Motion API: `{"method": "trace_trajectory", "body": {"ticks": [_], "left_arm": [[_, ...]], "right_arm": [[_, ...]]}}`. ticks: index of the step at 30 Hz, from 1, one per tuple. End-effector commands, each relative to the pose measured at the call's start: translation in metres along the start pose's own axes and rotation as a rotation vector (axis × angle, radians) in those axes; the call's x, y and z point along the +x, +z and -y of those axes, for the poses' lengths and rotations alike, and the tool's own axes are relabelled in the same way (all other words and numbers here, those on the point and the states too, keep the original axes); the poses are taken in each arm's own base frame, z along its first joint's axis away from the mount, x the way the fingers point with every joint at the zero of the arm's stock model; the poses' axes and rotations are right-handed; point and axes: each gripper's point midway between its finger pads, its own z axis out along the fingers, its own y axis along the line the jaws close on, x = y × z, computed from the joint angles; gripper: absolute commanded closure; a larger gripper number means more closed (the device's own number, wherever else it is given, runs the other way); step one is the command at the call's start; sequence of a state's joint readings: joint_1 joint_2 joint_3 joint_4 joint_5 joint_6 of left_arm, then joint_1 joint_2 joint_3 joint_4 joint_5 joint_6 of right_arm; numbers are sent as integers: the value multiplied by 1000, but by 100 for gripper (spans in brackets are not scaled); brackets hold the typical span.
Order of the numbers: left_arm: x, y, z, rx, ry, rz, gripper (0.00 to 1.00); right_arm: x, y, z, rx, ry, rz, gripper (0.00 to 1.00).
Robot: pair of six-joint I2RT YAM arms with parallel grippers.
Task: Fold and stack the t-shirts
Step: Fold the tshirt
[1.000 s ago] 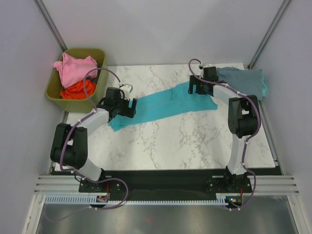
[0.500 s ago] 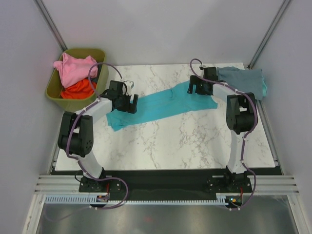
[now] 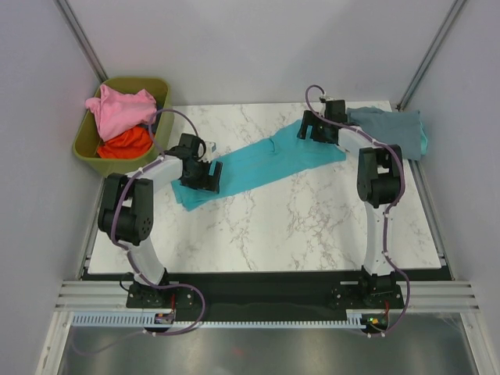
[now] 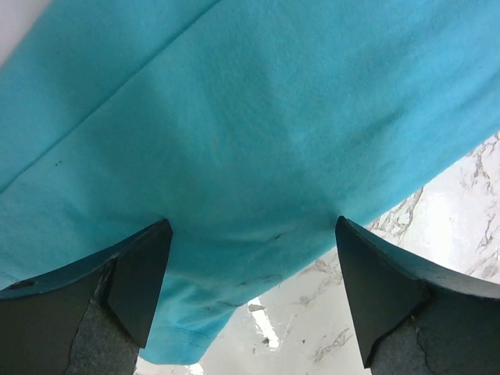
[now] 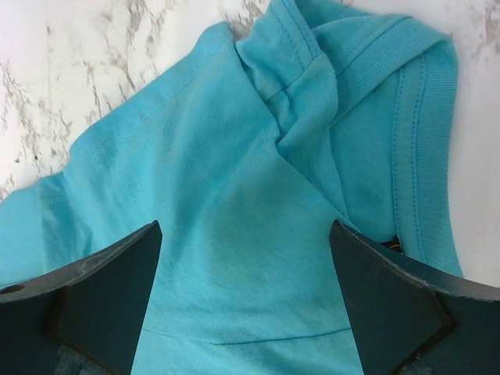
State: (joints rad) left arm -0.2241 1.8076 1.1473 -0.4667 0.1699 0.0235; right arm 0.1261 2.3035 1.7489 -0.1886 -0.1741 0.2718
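Note:
The bright teal t-shirt (image 3: 262,162) lies stretched in a diagonal band across the marble table (image 3: 312,219). My left gripper (image 3: 206,175) is open low over its near-left end; in the left wrist view (image 4: 251,225) teal cloth (image 4: 258,117) fills the space between the jaws. My right gripper (image 3: 307,130) is open over its far-right end (image 5: 234,203), with the ribbed collar (image 5: 418,117) just beyond. The dusty grey-blue t-shirt (image 3: 387,129) lies at the back right. The pink t-shirt (image 3: 121,109) and the orange-red t-shirt (image 3: 125,143) lie in the bin.
The olive-green bin (image 3: 84,147) stands off the table's back-left corner. Grey walls close in the left and right sides. Bare marble shows beside the teal shirt's hem in the left wrist view (image 4: 437,219).
My right gripper has moved back and a little left, and the shirt's right end has drawn in narrower. My left gripper rose toward the back, then came down onto the shirt's left end.

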Motion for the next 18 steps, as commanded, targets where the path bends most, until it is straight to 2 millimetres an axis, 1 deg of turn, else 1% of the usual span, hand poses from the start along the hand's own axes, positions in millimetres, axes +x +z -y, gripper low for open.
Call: {"method": "trace_trajectory", "body": {"ticks": [1,2,3,5,6,7,9,10,12,13,14,15,16,17,18], "left_arm": [[10,0,10,32,-46,-61,7],[10,-1,11,30,-45,-60,7],[11,-1,13,30,-44,-64,7],[16,-2,18,23,-15,-69,7],[19,-3,21,19,-1,-73,7],[26,-2,28,24,24,-88,7],[30,-4,34,21,47,-90,6],[33,-4,41,25,68,-96,6],[41,-4,48,26,94,-109,6],[45,-5,56,33,117,-113,6],[47,-5,60,38,127,-116,6],[50,-5,62,36,140,-119,6],[54,-7,68,40,157,-121,6],[56,-7,70,42,164,-125,5],[58,-8,72,43,171,-126,5]], "right_arm": [[25,24,6,-6,64,-73,2],[22,27,4,-14,65,-66,2],[13,28,2,-23,66,-45,2],[12,36,-1,-31,67,-39,3],[5,36,-3,-37,68,-22,3],[6,41,-5,-45,68,-22,3],[-1,44,-13,-62,70,-4,3],[2,48,-15,-68,70,-8,3],[-8,50,-22,-93,71,13,4],[-5,55,-26,-100,69,10,4],[-7,57,-30,-109,69,11,4],[-18,58,-35,-120,77,33,4],[-16,63,-37,-126,78,33,4],[-18,65,-40,-133,75,41,5],[-30,65,-47,-146,66,68,5]]}}
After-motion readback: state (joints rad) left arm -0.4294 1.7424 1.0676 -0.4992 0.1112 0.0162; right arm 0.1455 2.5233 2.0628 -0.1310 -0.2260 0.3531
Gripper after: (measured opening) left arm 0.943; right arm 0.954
